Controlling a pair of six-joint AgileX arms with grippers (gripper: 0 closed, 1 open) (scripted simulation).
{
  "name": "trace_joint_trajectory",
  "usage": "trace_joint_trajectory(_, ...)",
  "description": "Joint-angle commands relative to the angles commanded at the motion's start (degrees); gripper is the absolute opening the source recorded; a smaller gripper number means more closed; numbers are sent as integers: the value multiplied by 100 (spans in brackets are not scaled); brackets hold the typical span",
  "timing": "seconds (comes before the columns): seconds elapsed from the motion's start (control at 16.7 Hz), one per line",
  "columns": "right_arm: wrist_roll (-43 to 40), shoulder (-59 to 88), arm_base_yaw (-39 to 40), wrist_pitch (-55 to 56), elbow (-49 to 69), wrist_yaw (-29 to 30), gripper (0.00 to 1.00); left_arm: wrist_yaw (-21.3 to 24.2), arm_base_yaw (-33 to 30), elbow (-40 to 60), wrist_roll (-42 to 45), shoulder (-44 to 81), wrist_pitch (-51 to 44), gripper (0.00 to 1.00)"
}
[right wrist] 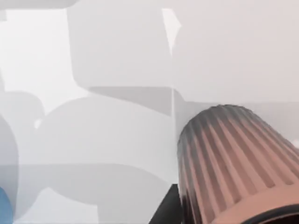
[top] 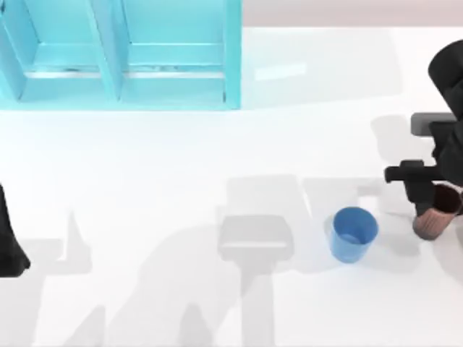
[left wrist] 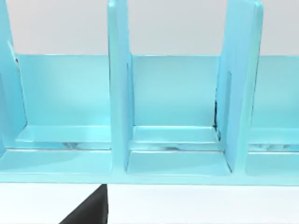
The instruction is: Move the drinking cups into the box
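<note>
Top view had the right hand [top: 428,204] at the reddish-brown cup [top: 436,214], apparently pinching its rim, cup tilted for carrying. Just left of it stood the blue cup [top: 353,233]; the box [top: 119,54] lay well apart. The left hand [top: 11,246] sat parked; its fingers I couldn't make out.

The top camera looks straight down on the table [top: 145,159], the left wrist camera faces the blue box [left wrist: 117,93] closely, and the right wrist camera hangs close over the reddish-brown cup [right wrist: 233,163], shared with the top view.
</note>
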Motion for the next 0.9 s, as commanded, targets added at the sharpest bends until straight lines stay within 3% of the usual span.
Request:
trace_joint_trajectory(0.6,0,-12,10,-1,3,1,0,0,0,0,0,0,0,100)
trace_joint_trajectory(0.9,-435,-137,133,31,392,66,0,0,0,0,0,0,0,100)
